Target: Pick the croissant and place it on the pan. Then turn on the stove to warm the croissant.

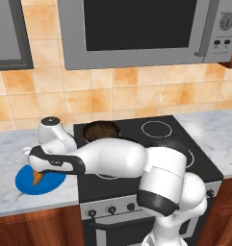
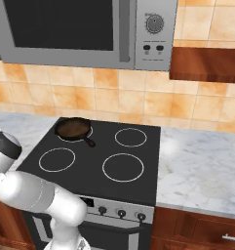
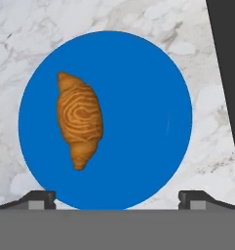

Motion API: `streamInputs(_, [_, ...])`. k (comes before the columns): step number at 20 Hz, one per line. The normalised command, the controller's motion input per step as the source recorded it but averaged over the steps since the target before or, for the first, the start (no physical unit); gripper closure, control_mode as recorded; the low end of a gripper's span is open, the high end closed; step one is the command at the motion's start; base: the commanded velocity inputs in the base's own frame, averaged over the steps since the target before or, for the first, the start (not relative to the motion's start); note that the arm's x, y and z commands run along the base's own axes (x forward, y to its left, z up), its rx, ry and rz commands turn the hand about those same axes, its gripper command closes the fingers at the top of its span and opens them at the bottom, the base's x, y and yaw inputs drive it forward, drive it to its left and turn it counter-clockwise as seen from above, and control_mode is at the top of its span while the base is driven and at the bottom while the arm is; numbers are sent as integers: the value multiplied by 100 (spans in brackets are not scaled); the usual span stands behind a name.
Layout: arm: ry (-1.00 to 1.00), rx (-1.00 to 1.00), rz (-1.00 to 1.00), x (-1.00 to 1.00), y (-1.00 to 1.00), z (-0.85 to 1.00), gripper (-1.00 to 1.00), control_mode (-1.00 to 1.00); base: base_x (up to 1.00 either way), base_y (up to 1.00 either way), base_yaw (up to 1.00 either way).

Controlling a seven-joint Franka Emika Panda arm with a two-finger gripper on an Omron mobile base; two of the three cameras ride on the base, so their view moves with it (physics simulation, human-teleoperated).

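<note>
The golden croissant [image 3: 79,118] lies on the left half of a round blue plate [image 3: 138,122], on the marble counter left of the stove [image 1: 158,144]. My gripper [image 3: 118,197] hangs open right above the plate, its fingertips [image 3: 38,197] spread wide and nothing between them. From the left base view the hand [image 1: 44,162] hovers over the croissant [image 1: 37,178] and the plate [image 1: 26,185]. The dark pan [image 1: 100,130] sits empty on the stove's back left burner, also seen in the right base view as the pan [image 2: 72,128] with its handle pointing to the front right.
A grey microwave [image 1: 136,29] hangs above the stove. Small dark knobs [image 2: 121,213] line the silver front panel. Marble counter [image 2: 202,166] stretches right of the cooktop. The black cooktop edge [image 3: 228,73] runs along the right side of the hand view.
</note>
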Motion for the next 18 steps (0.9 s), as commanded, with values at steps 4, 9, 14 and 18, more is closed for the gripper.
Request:
streamInputs(4, [3, 0, 0, 18, 14, -15, -100, -100, 0, 0, 0])
streamInputs(9, [1, 0, 0, 18, 24, -18, -100, -100, 0, 0, 0])
streamInputs(14, [0, 0, -1, 17, 26, -18, -100, -100, 0, 0, 0])
streamInputs(18, [0, 0, -1, 20, 21, -17, -100, -100, 0, 0, 0])
